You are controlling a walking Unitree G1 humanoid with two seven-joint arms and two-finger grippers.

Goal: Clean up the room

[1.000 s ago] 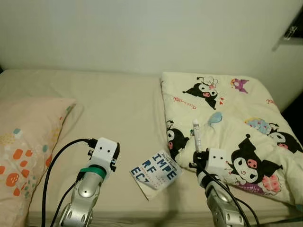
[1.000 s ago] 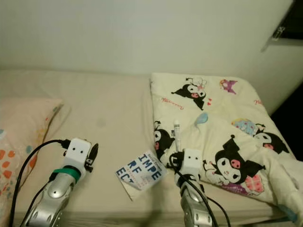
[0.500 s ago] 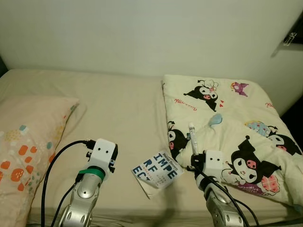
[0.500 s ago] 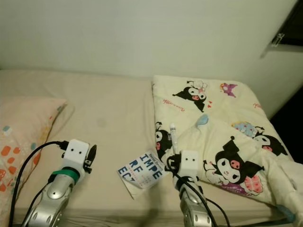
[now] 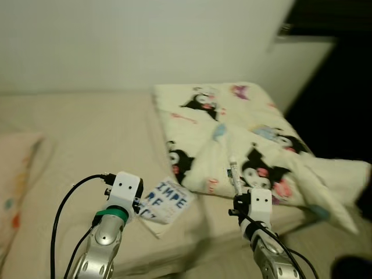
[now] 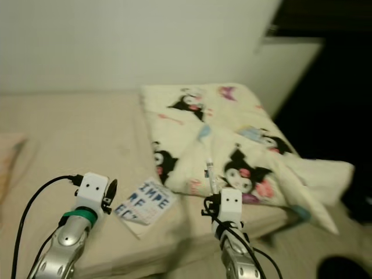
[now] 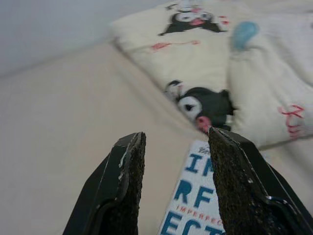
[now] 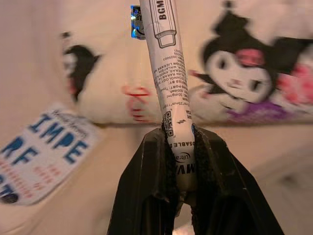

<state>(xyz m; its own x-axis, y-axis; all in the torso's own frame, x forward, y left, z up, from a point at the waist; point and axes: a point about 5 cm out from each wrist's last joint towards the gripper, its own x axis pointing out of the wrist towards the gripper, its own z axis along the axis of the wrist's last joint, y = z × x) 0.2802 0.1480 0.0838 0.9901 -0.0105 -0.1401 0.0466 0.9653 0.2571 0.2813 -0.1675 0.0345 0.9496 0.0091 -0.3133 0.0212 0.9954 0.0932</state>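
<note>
My right gripper point(image 8: 178, 147) is shut on a white disposable vape point(image 8: 165, 58) with black print, which stands upright out of its fingers point(image 5: 234, 174) near the bed's front edge. My left gripper point(image 7: 173, 139) is open with nothing between its fingers, hovering just over a white booklet point(image 5: 167, 200) with big blue letters that lies on the beige sheet. A cream blanket point(image 5: 232, 125) with black cartoon characters covers the right part of the bed and droops over its corner.
The beige bed point(image 5: 75, 133) runs along a pale wall. A patterned pillow point(image 5: 14, 168) lies at the far left. Past the bed's right end is a dark opening point(image 5: 343, 87), with floor point(image 5: 325, 244) below it. The eye views are blurred.
The whole picture has shifted left, so the camera has turned right. The bed's right end, floor and dark opening have come into view. Both grippers keep their pose and the vape stays held.
</note>
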